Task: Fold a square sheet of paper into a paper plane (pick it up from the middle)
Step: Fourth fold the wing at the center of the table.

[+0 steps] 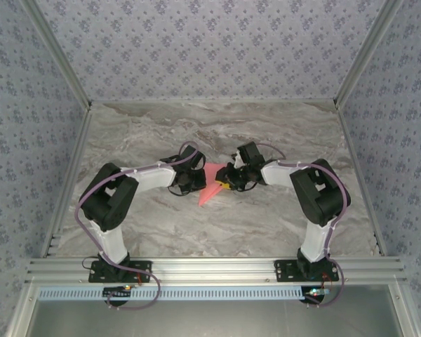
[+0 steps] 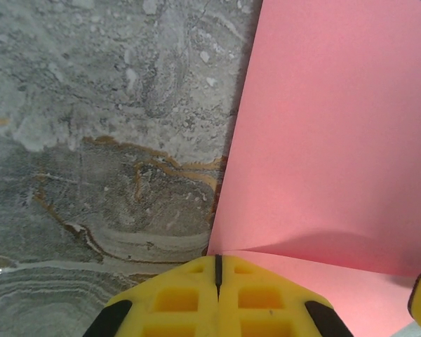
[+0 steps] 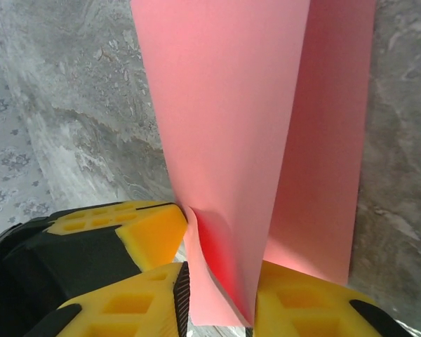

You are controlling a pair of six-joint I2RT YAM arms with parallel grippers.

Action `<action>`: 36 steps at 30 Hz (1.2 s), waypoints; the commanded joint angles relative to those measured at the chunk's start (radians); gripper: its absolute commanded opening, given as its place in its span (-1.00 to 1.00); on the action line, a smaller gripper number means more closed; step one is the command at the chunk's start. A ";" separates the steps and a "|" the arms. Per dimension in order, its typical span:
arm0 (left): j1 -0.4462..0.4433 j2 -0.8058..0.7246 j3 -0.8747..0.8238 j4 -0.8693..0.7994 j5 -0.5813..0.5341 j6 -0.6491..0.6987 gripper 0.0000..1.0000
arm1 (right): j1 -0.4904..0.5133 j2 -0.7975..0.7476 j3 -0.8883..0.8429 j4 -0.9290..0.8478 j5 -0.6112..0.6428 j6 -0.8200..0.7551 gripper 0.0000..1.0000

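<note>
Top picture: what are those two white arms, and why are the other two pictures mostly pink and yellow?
They are two robot arms bolted to a marble-patterned table, filmed from above. Between them lies partly folded pink paper. The other pictures come from a camera on each wrist; the yellow blocks are each end effector's fingers. The left end effector is shut at the paper's edge. The right end effector has a raised flap between its fingers; whether it pinches, I can't tell.

Grey marble tabletop (image 1: 217,225); blue floral-patterned walls (image 1: 210,42); aluminium frame rail (image 1: 217,267).
</note>
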 commanded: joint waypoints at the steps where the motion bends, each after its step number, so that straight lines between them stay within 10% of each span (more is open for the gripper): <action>1: 0.003 -0.011 0.021 -0.078 -0.035 0.003 -1.00 | 0.005 0.025 -0.006 0.050 -0.036 0.045 -0.47; 11: 0.016 -0.142 0.036 -0.137 -0.066 0.037 -0.38 | 0.001 -0.013 0.014 -0.057 0.025 0.029 -1.00; 22: 0.018 -0.372 -0.038 -0.078 -0.081 0.090 0.33 | 0.003 -0.210 0.086 -0.323 0.206 -0.034 -1.00; 36: -0.032 -0.478 -0.190 0.120 -0.103 0.241 0.63 | 0.088 -0.194 0.214 -0.474 0.373 0.027 -1.00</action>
